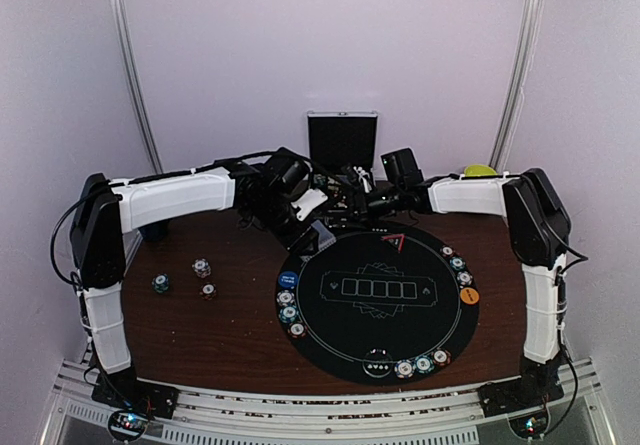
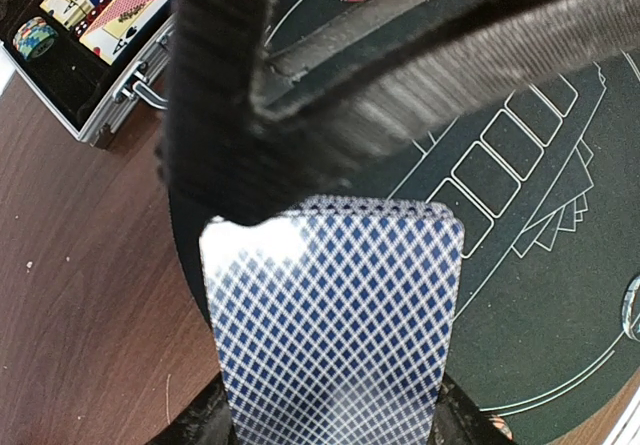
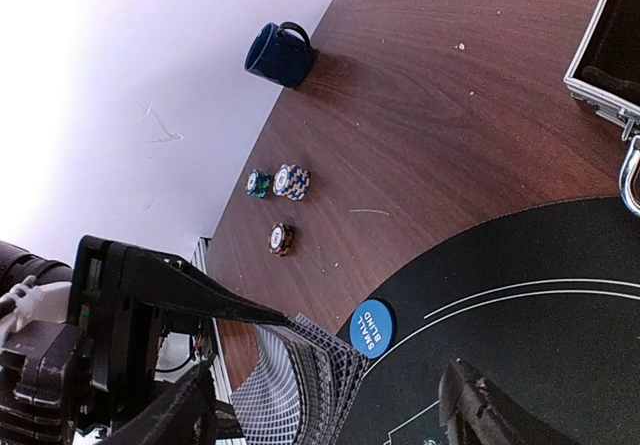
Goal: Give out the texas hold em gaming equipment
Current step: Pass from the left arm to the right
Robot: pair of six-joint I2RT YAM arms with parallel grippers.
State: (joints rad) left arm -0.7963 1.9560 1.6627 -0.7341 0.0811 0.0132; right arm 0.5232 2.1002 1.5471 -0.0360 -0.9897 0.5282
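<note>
The deck of cards [image 2: 330,315], blue diamond-patterned backs up, is pinched in the left gripper [image 1: 305,227] over the 11 o'clock edge of the round black mat [image 1: 385,335]. One finger lies on each long side of the deck, and its far end fans out slightly in the right wrist view. The right gripper [image 3: 330,368] sits just beside it with its fingers spread wide to either side of the fanned end, and I cannot tell that they touch it.

On the mat, a blue button [image 3: 372,327] lies at 10 o'clock with 3 chips [image 1: 289,313] in a row below it toward 8 o'clock. Another 3 chips [image 1: 457,263] line the rim at 2 o'clock, just above an orange button [image 1: 470,295] at 3 o'clock. 3 more chips [image 1: 424,364] sit at 5 o'clock.

Off the mat at 9 o'clock, 3 loose chips [image 3: 291,180] rest on the brown wooden table [image 1: 230,335], well apart from the mat. The open silver case [image 2: 110,115] stands beyond 12 o'clock, holding more cards and a teal chip [image 2: 35,37]. A dark blue mug [image 3: 280,55] stands at the table's far left edge
</note>
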